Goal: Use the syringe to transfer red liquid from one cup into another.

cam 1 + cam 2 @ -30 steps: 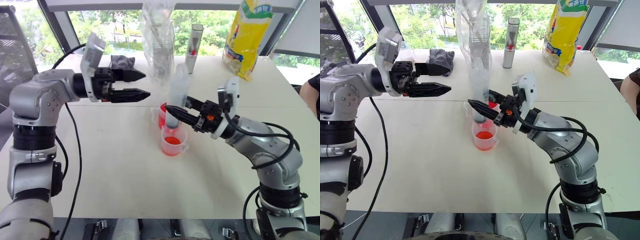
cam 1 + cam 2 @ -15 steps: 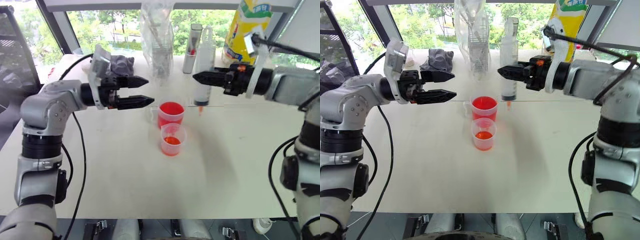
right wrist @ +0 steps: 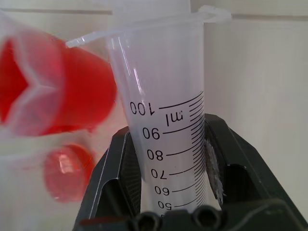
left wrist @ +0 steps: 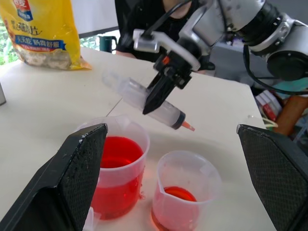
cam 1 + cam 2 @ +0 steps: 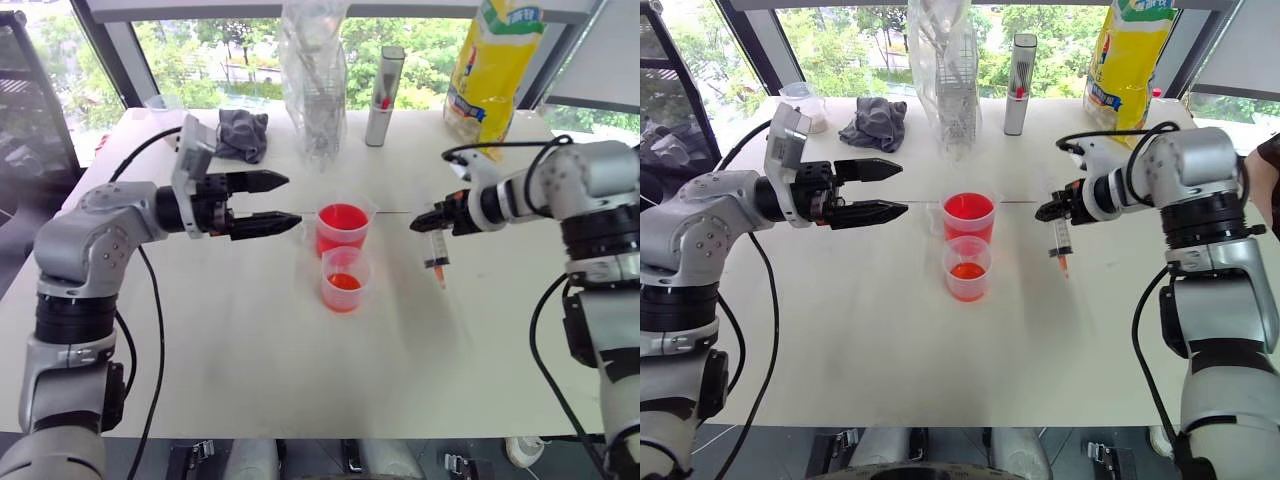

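Right gripper (image 5: 1052, 211) clamped on the syringe (image 5: 1061, 240), tip down above bare table (image 5: 890, 340) toward its right edge, clear of both mid-table cups; left gripper (image 5: 883, 190) fingers apart, empty; transfer seemingly done, next likely setting it down.

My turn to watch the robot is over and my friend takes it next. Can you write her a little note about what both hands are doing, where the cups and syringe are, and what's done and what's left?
Right gripper: shut on the syringe, held over the table to the right of the cups, red tip pointing down.
Left gripper: open, holding nothing, hovering left of the larger cup.
Cups: the larger cup holds plenty of red liquid; the smaller cup, just in front of it, has a shallow red layer.
Done: some liquid is in the smaller cup.
Left: probably more transfers, or parking the syringe.
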